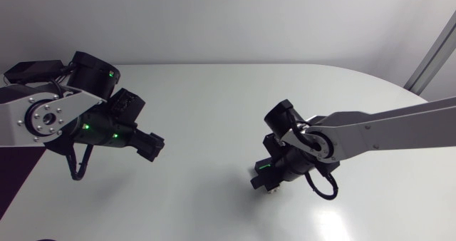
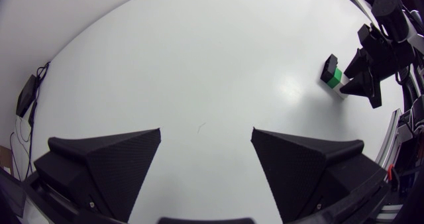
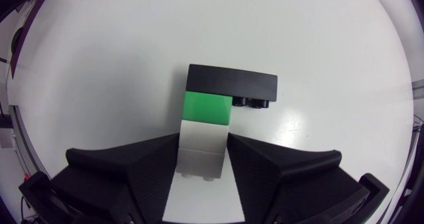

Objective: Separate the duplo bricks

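A stack of four duplo bricks lies on its side on the white table [image 1: 214, 105]. In the right wrist view it reads black brick [image 3: 230, 85] farthest, green brick [image 3: 207, 109] next, two white bricks [image 3: 202, 151] nearest. My right gripper [image 3: 204, 159] is shut on the white bricks, one finger against each side. From above, a bit of green [image 1: 257, 168] and a bit of white show beside the right gripper [image 1: 265, 180]. My left gripper [image 1: 151, 147] hovers at the left, open with nothing between its fingers [image 2: 106, 161]. Its view shows the stack [image 2: 333, 71] far ahead, with the right gripper [image 2: 363, 79] on it.
The table's curved edge [image 2: 79, 38] runs behind the right arm. Bare white surface lies between the two arms.
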You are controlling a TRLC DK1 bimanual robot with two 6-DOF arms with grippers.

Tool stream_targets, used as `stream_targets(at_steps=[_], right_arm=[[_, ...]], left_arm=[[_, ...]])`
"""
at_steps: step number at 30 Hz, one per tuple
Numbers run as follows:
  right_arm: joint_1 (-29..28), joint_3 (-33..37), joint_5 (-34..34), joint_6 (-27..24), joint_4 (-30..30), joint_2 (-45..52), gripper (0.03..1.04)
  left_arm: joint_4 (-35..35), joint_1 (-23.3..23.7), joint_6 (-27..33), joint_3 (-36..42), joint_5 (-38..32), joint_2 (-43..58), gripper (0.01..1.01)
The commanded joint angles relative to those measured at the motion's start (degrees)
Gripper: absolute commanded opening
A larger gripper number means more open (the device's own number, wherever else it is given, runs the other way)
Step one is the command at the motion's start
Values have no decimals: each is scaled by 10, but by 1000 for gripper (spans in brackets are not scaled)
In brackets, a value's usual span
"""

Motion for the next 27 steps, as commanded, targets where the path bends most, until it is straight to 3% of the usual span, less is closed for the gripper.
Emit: stream_targets(at_steps=[1, 5, 9, 14, 16, 19, 23, 27], right_arm=[[8, 2, 16, -22, -5, -4, 328], [20, 1, 58, -76, -30, -31, 313], [26, 5, 134, -192, -60, -94, 313], [69, -14, 242, -415, -74, -163, 315], [85, -42, 286, -563, -50, -190, 308], [96, -57, 293, -720, -47, -228, 280], [102, -58, 307, -841, -67, -242, 262], [119, -98, 350, -957, -36, -241, 225]], left_arm=[[4, -2, 12, 15, 6, 8, 959], [4, -2, 14, 15, 6, 6, 959], [4, -2, 18, 16, 6, -1, 961], [2, -4, 19, 15, 6, -6, 961], [0, -7, 20, 15, 6, -6, 961], [-5, -15, 20, 15, 5, -7, 961], [-9, -22, 20, 14, 6, -8, 961], [-12, -28, 22, 9, 6, -8, 961]])
